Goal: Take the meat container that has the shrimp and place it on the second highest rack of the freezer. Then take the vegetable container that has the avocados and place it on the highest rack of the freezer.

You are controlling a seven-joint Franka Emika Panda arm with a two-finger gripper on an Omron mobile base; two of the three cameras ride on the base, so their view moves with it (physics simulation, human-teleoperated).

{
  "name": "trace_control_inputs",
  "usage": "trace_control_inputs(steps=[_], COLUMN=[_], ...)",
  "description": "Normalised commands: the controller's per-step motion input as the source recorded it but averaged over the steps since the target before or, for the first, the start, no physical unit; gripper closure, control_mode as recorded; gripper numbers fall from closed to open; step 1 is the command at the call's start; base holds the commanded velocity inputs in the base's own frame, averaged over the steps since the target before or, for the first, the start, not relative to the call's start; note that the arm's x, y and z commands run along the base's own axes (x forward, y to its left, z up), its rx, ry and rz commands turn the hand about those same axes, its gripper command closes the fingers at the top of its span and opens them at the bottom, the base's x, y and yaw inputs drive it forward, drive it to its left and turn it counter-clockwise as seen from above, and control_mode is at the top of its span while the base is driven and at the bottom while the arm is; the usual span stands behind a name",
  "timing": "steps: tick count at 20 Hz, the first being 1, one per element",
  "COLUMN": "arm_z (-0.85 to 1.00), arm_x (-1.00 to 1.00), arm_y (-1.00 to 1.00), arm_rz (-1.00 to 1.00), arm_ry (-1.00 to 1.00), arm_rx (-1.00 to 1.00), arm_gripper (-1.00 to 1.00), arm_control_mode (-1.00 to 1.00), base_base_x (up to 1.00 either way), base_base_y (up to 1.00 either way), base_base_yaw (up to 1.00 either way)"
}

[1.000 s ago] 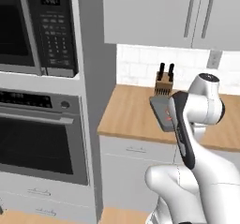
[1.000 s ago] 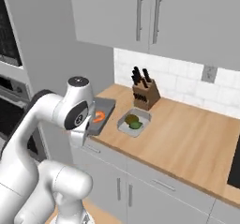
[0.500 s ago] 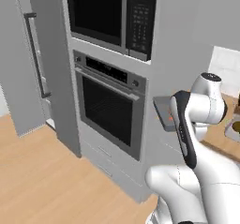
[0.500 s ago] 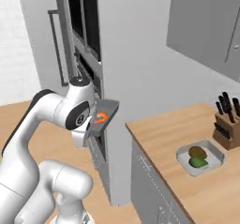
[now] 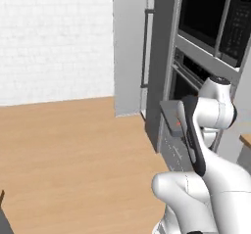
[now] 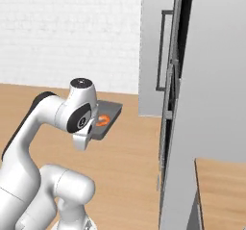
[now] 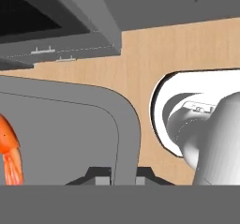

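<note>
My gripper (image 6: 92, 131) is shut on the near rim of the meat container (image 6: 108, 114), a flat dark grey tray held level in front of the arm. The shrimp (image 6: 102, 121), small, curled and orange-red, lies in it. In the hand view the tray (image 7: 70, 124) spreads left of the gripper (image 7: 123, 174), with the shrimp (image 7: 9, 148) at the left edge. The freezer (image 5: 128, 47) stands ahead, a tall grey cabinet with a dark bar handle (image 5: 145, 47); its racks are hidden. The vegetable container with the avocados is out of view.
The black-windowed oven stack (image 5: 208, 27) stands right of the freezer (image 6: 153, 51), close beside the arm. A wooden counter corner (image 6: 222, 185) shows at the lower right. Bare wooden floor (image 5: 68, 150) spreads left, up to a white brick wall (image 5: 54, 37).
The whole picture has swung from the counter past the oven to the freezer, so the base has moved. The tray with the shrimp stays in the shut gripper.
</note>
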Motion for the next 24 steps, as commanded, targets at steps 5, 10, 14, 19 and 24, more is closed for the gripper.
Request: trace_control_inputs(steps=[5,10,14,19,24], arm_z=[0.0,0.0,0.0,0.0,0.0], arm_x=[0.0,0.0,0.0,0.0,0.0], arm_y=[0.0,0.0,0.0,0.0,0.0], arm_rz=[0.0,0.0,0.0,0.0,0.0], arm_ry=[0.0,0.0,0.0,0.0,0.0], arm_rx=[0.0,0.0,0.0,0.0,0.0], arm_gripper=[1.0,1.0,1.0,1.0,1.0], arm_control_mode=[1.0,1.0,1.0,1.0,1.0], base_base_x=[0.73,1.0,1.0,1.0,1.0], base_base_y=[0.0,-0.02,0.0,0.01,0.24], base_base_yaw=[0.43,0.12,0.04,0.01,0.0])
